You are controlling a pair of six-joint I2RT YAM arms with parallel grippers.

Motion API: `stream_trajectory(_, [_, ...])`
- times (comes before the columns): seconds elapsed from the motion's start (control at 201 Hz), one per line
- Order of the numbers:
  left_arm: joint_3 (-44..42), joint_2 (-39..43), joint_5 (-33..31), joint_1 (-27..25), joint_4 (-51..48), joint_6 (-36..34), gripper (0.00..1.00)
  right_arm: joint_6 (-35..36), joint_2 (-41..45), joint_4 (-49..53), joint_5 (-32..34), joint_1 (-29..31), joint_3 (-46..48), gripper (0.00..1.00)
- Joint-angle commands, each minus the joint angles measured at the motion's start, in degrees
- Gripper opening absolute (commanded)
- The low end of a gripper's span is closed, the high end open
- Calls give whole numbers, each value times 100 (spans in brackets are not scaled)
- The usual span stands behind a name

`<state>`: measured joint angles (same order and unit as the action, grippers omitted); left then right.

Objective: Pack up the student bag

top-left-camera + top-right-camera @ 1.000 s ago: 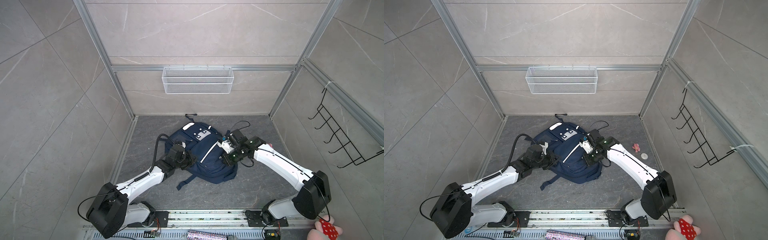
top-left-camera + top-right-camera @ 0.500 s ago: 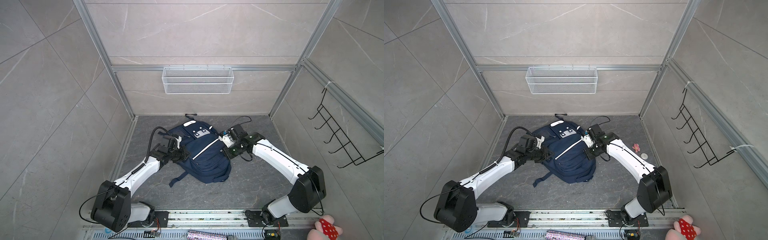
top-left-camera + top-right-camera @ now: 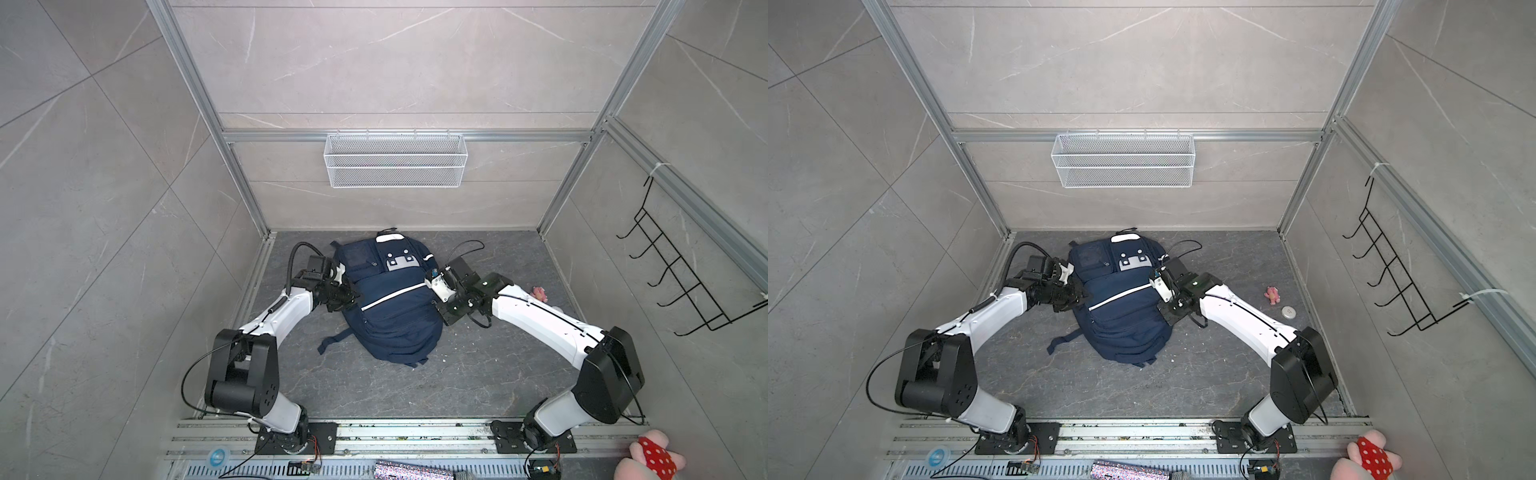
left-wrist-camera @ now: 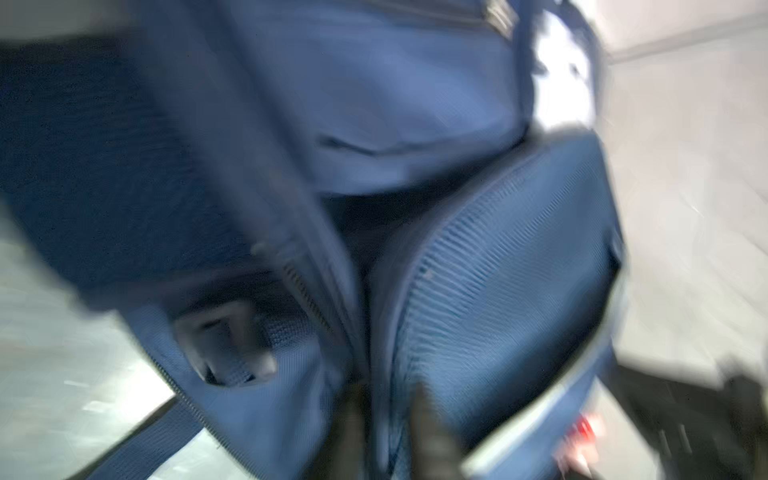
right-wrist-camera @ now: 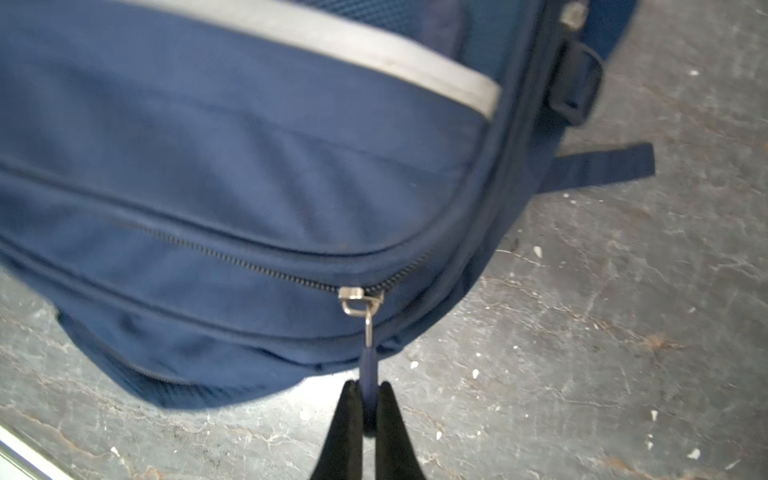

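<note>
The bag (image 3: 390, 307) lies in the middle of the counter (image 3: 478, 374), nearer the back wall. My left claw (image 4: 388, 415) sits at its left side. My right claw (image 5: 365, 399) is at its right side, clamped on the zip pull (image 5: 368, 365). A basket (image 3: 395, 166) hangs on the back wall, a hook rack (image 3: 681, 282) on the right wall. A toy (image 3: 1272, 296) and a disc (image 3: 1288, 312) lie right of my right arm.

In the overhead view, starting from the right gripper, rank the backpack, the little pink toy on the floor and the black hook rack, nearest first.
1. Student bag: in the middle; the right gripper pinches its zip pull.
2. Pink toy: lying off to the bag's right.
3. Black hook rack: far right, hung up high.
</note>
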<state>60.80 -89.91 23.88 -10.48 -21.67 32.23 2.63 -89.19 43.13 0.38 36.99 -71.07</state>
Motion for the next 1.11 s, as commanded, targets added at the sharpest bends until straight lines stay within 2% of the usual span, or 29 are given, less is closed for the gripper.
stream_trajectory(0.0, [399, 242, -1104, 60, -145, 228, 99, 74, 453, 35, -294, 151, 196, 0])
stream_trajectory(0.105, [240, 916, -1355, -231, -672, 469, 100, 155, 570, -244, -743, 277, 240, 0])
stream_trajectory(0.199, [-351, 1673, -1254, -548, -673, 1089, 100, 200, 552, -358, -1120, 353, 242, 0])
stream_trajectory(0.284, [-835, 2266, -1358, -1101, -677, 1760, 99, 156, 600, -672, -1609, 458, 374, 0])
stream_trajectory(0.349, [-1154, 2618, -1458, -1483, -584, 2361, 91, 64, 563, -870, -1837, 582, 437, 0])
stream_trajectory(0.433, [-1499, 2915, -1656, -1933, -185, 3192, 87, 39, 407, -929, -2025, 748, 377, 0])
stream_trajectory(0.518, [-1705, 2924, -1825, -2228, 300, 3758, 85, 25, 295, -988, -2152, 894, 333, 0])
stream_trajectory(0.597, [-1705, 2733, -1999, -2389, 524, 3971, 83, -18, 239, -1055, -2233, 1018, 315, 0])
stream_trajectory(0.672, [-1689, 2492, -2118, -2457, 657, 4121, 79, -51, 189, -1094, -2270, 1154, 300, 0])
stream_trajectory(0.856, [-2180, 2034, -2054, -2496, 2013, 4770, 77, -89, 146, -1221, -2323, 1389, 455, 0])
stream_trajectory(0.926, [-2169, 1881, -2085, -2558, 2036, 4793, 71, -115, 103, -1262, -2332, 1403, 480, 0])
stream_trajectory(0.976, [-2182, 1850, -2128, -2598, 2035, 4805, 62, -133, 95, -1309, -2332, 1399, 483, 0])
stream_trajectory(1.1, [-2338, 1908, -2284, -2626, 2020, 4889, 22, -141, 77, -1339, -2294, 1398, 452, 0])
